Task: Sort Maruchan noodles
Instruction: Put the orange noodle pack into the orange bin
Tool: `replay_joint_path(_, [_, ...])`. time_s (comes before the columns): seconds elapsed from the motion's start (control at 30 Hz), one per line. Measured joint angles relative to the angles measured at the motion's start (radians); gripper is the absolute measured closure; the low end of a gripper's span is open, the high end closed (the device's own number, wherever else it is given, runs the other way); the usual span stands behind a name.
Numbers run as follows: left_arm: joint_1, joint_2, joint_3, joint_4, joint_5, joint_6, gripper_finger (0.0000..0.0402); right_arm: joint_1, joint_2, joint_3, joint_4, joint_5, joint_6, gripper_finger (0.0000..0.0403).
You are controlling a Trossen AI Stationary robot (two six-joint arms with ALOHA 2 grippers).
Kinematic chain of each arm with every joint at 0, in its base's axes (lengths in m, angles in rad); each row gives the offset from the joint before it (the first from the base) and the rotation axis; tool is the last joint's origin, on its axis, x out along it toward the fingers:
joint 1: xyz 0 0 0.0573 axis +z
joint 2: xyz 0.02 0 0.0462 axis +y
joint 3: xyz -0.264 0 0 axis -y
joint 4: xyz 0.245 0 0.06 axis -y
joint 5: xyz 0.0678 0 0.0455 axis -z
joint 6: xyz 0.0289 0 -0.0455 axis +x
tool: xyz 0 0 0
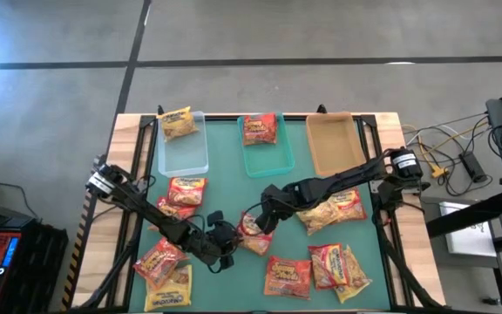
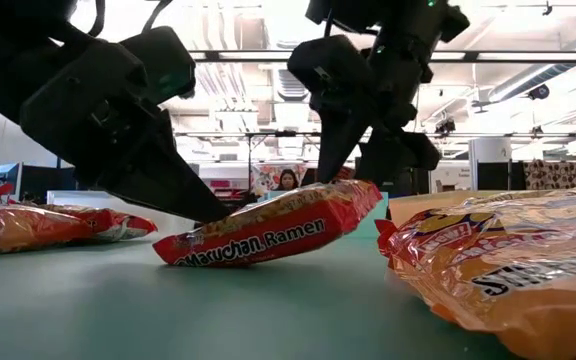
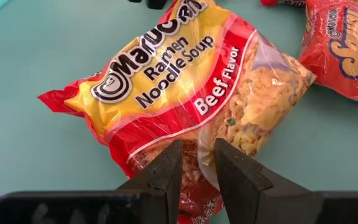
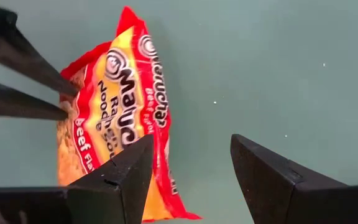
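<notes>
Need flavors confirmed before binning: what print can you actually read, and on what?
"Maruchan Ramen Noodle Soup", "Beef Flavor": red beef packet at the left end effector.
"Maruchan Ramen": the same packet's edge, low view.
Print on the orange packet and all packets in the high view: unreadable.

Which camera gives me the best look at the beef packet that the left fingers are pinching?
Left wrist view: the beef packet fills it, label readable, its end between the left fingers. Right wrist shows it narrower, low view edge-on, and high view partly covers it with the right gripper.
</notes>
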Motion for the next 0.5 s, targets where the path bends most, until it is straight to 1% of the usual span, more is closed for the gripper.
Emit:
replay_joint_path(0.17, [-0.001, 0.001, -0.001, 0.000, 0.000, -0.002, 0.0325, -0.027, 0.000, 0.000, 0.010, -0.075, 0.012, 0.0190])
replay_joint_path(0.5, [-0.001, 0.002, -0.001, 0.000, 0.000, -0.002, 0.0325, -0.030, 0.000, 0.000, 0.123, -0.120, -0.007, 0.0112])
